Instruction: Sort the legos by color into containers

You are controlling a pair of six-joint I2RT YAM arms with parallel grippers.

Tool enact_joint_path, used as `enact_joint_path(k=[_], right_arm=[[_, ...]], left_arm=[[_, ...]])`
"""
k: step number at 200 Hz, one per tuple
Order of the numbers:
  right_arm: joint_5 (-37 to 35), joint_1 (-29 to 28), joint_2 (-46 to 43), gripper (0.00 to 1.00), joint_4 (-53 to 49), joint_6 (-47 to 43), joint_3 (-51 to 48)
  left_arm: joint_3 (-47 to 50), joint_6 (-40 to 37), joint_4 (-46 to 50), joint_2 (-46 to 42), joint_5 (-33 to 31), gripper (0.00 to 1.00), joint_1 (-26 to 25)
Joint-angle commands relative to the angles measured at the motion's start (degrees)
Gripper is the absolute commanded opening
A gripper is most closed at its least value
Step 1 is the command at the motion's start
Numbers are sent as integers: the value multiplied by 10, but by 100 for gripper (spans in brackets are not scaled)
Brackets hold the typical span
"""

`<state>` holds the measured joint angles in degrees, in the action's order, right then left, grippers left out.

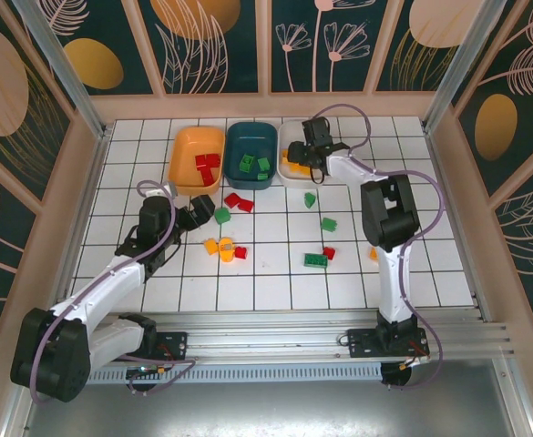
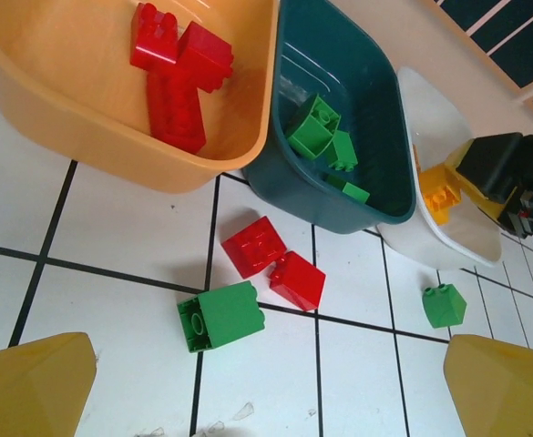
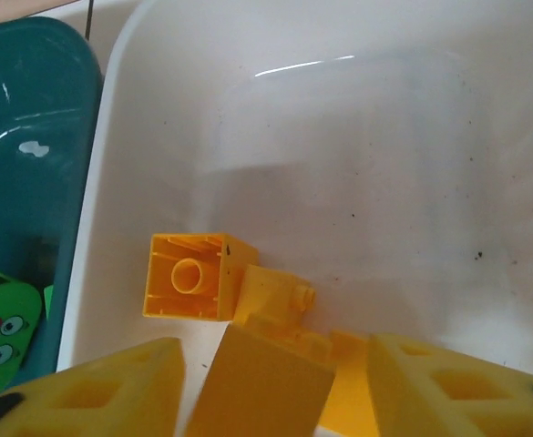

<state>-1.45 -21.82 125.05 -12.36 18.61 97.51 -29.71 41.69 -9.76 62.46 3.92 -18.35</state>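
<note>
Above the tiled table (image 1: 266, 278), the right tool (image 1: 311, 157) partly hides the white tub (image 1: 285, 146).

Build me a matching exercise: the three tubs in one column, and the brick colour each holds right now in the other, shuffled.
Column 1
1. orange rounded plastic tub
2. dark teal rounded plastic tub
3. white rounded plastic tub

Column 2
A. yellow plastic bricks
B. red plastic bricks
C. green plastic bricks

Pairs: 1-B, 2-C, 3-A.
</note>
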Motion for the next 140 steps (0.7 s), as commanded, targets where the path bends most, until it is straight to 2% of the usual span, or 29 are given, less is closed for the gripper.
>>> enact_joint_path(k=[1,19,33,54,85,140], right_arm=[[-8,-4,-34,63,-17,-7,23],[-18,-8,-78,64,-3,-8,-13],[-25,-15,-127,65,23,-6,-69],[-25,-25,-198,65,70,5,-173],[-22,-29,-281,65,109,24,-301],[-38,-28,-371,65,119,26,-405]], left_arm=[[-7,12,3,5,-2,98,0],[-28,1,14,38,32,98,0],[-45,-6,22,77,42,91,-1],[-86,-16,60,146,8,84,-17],[-152,-39,108,238,-44,82,-46],[-244,-58,174,354,-104,79,-84]])
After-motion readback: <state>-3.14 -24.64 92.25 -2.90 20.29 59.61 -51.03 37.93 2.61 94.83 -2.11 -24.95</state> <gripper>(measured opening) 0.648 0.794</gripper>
